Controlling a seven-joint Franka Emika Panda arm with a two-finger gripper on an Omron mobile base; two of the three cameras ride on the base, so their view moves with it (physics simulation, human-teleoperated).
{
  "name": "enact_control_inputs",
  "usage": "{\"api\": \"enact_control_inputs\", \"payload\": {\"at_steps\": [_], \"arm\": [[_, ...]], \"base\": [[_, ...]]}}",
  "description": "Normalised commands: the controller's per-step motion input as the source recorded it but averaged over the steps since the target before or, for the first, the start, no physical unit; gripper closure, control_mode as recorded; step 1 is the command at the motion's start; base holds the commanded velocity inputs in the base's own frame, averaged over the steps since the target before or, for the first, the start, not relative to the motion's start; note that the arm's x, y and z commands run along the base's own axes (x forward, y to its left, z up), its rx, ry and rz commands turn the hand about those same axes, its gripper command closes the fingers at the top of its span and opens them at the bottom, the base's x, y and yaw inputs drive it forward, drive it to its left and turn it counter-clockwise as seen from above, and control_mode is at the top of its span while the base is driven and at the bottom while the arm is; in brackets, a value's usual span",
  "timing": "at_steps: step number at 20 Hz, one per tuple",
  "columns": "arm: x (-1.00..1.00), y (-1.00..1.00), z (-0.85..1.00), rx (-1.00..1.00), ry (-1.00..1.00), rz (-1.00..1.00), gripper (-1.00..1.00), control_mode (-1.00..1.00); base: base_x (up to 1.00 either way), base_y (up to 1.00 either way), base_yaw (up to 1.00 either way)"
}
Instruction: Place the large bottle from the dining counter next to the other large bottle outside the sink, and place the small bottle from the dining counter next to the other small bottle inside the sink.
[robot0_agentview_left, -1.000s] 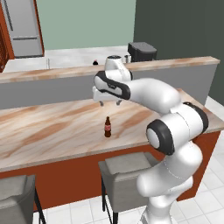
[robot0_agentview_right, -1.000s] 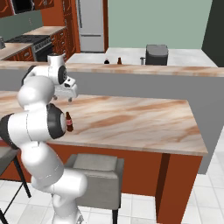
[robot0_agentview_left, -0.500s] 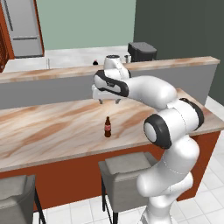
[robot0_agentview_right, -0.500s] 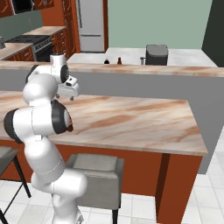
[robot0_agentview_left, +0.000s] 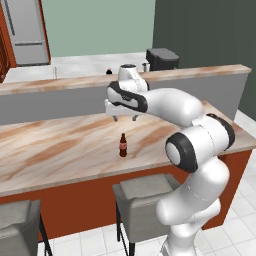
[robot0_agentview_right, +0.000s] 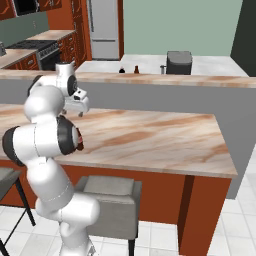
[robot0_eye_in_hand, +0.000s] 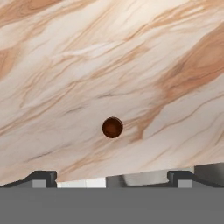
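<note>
Since a second ago the arm's elbow has swung slightly away from me while the hand stays put above the counter; I see no shift in the bottle or the base cameras.

Gripper (robot0_agentview_left: 124, 119) hangs over the dining counter (robot0_agentview_left: 60, 145), pointing down, jaws spread wide and holding nothing. From the hand camera its two dark tips sit far apart at the bottom edge, gripper (robot0_eye_in_hand: 112, 177) looking straight down on the bottle.

Small bottle (robot0_agentview_left: 123, 145): dark brown, narrow neck, red label band, standing upright on the marbled top, directly under the hand with clear air between them. From the hand camera I get the small bottle (robot0_eye_in_hand: 112, 127) as a round brown disc, cap-on, roughly centred between the tips. In the right base view the arm covers it.

Dining counter (robot0_agentview_right: 150, 137): tan-and-cream marble over rust-red panels, grey stools (robot0_agentview_left: 145, 192) below.

On the far worktop behind the raised ledge I make out two small dark shapes (robot0_agentview_right: 128, 69), too small to identify.
</note>
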Motion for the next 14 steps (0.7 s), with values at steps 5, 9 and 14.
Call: {"api": "enact_control_inputs", "payload": {"at_steps": [5, 9, 14], "arm": [[-0.14, 0.00, 0.00, 0.00, 0.00, 0.00, -1.00, -1.00], [0.03, 0.00, -0.01, 0.00, 0.00, 0.00, -1.00, -1.00], [0.25, 0.00, -0.06, 0.00, 0.00, 0.00, -1.00, -1.00]], "base": [[0.00, 0.00, 0.00], [0.00, 0.00, 0.00], [0.00, 0.00, 0.00]]}}
